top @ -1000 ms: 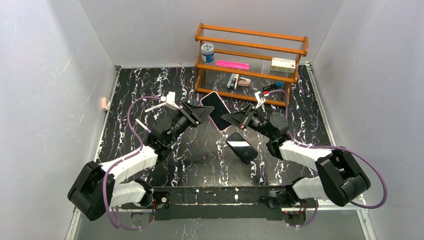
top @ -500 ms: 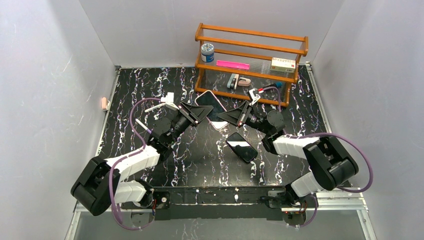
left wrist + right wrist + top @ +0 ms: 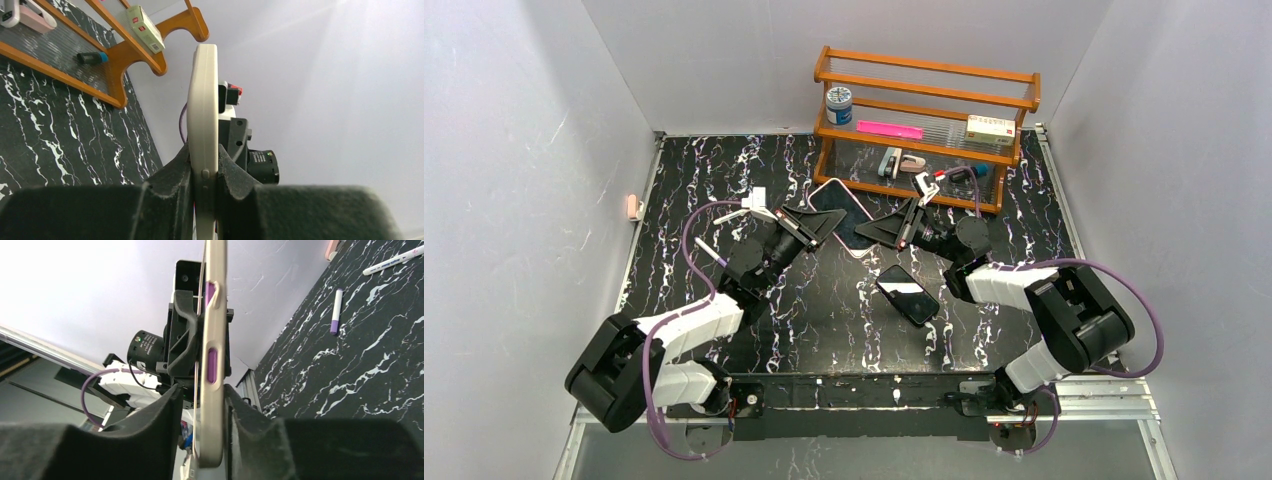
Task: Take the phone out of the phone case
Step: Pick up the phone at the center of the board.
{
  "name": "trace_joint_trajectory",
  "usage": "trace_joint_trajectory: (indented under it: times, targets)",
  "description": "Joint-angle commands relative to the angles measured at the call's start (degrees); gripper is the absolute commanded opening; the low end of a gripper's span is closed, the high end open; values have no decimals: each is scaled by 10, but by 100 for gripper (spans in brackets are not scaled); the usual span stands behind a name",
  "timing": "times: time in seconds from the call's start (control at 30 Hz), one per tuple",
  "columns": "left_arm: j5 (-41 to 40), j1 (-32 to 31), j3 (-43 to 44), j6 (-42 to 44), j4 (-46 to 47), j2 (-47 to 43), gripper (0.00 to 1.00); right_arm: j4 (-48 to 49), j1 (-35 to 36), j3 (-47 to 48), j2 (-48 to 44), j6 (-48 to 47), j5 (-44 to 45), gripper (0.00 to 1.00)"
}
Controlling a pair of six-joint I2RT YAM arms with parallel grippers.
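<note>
Left gripper [image 3: 204,167] pinches phone case [image 3: 202,100] edge; right gripper [image 3: 202,395] flanks opposite edge, grip unclear.

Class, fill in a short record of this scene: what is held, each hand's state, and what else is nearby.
held object: phone case, up off the table, between both hands
left hand: shut on the case's edge
right hand: straddles the case; grip unclear
on table: dark phone, lying flat, apart from the case
at back: wooden rack holding small items
</note>
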Motion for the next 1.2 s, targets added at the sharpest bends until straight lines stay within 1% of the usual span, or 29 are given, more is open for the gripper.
trace_joint_trajectory:
  times: [0.0, 0.1, 0.17, 0.3, 0.5, 0.73, 0.9, 1.07, 1.17]
  targets:
    - [-87, 1, -11, -25, 35, -34, 0, -13, 6, -1, -28, -49, -8, 48]
    - [-123, 2, -18, -40, 35, -40, 0, -25, 7, -20, -47, -66, 5, 59]
    - [-139, 2, -17, -47, 35, -39, 0, -25, 8, -28, -58, -72, 9, 63]
    - [-148, 2, -6, -69, 36, -30, 0, -35, 23, -34, -68, -90, 23, 65]
    - [-154, 2, 0, -97, 36, -27, 0, -19, 60, -27, -51, -111, 51, 60]
    - [-144, 1, -2, -124, 36, -26, 0, 23, 69, -21, -21, -116, 74, 49]
    - [-137, 1, -6, -130, 35, -33, 0, 55, 70, -26, -13, -118, 89, 46]
    - [-135, 1, -8, -133, 35, -33, 0, 63, 70, -19, -16, -124, 87, 46]
    - [-130, 1, -6, -138, 35, -29, 0, 57, 70, -15, -19, -132, 85, 42]
